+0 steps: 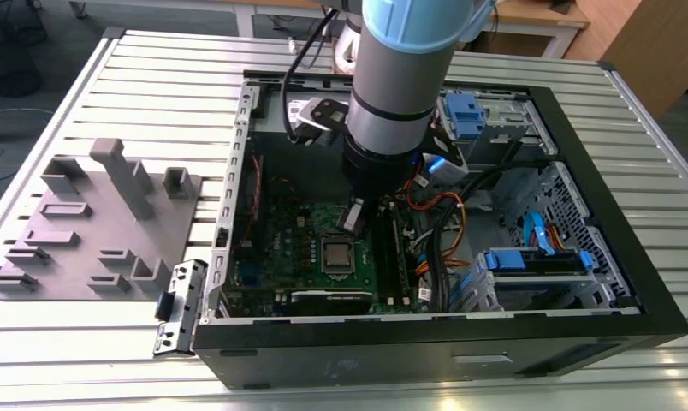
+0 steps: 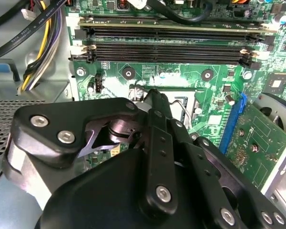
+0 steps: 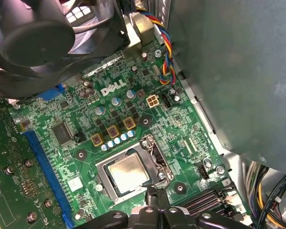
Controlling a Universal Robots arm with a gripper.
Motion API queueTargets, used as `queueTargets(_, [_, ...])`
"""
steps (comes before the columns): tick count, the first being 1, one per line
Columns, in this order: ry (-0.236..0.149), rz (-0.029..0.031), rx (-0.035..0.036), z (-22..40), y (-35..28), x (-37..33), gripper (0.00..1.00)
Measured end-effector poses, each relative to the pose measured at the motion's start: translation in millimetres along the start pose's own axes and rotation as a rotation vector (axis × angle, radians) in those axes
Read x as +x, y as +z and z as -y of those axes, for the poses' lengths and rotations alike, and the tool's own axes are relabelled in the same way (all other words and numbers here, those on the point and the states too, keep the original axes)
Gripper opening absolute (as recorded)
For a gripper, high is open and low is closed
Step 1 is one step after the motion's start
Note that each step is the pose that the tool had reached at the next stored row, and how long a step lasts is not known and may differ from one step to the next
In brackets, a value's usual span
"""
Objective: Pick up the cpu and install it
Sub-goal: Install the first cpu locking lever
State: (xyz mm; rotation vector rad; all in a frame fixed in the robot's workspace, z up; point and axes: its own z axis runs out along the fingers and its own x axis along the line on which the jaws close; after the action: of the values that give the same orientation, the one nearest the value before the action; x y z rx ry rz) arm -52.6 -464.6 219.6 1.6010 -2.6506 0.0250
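State of the installation. The cpu (image 3: 127,172) lay flat inside the metal socket frame (image 3: 155,155) on the green motherboard (image 3: 133,114), at lower centre of the first wrist view; in the exterior view it (image 1: 338,254) showed as a pale square at the centre of the open computer case (image 1: 435,334). Placement therefore appeared done, though whether the frame was latched could not be told. The hand (image 3: 152,191) hung just beside the socket's near edge, its fingertips drawn together to a narrow point and holding nothing, at the bottom centre of the first wrist view; in the second wrist view its black linkage (image 2: 152,157) covered the lower half of the frame.

Surroundings. Memory modules (image 2: 171,45) ran across the top of the second wrist view, close to the socket. A black fan (image 3: 47,43) occupied the upper left of the first wrist view, with a blue slot (image 3: 43,162) at lower left. Orange and black cables (image 1: 441,214) crowded the case right of centre in the exterior view. A grey plastic tray (image 1: 93,223) with upright blocks stood on the slatted tabletop (image 1: 162,94) at the left of that frame.
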Motion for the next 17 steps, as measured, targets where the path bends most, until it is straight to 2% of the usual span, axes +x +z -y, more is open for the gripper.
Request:
queueTargets(4, [0.0,-0.0003,0.0003,0.3,1.4,0.6,0.11])
queueTargets(13, [0.0,-0.0093,0.005,2.5,13.0,4.0,0.11])
queueTargets(17, [0.0,-0.0114,0.006,2.6,13.4,4.0,0.11])
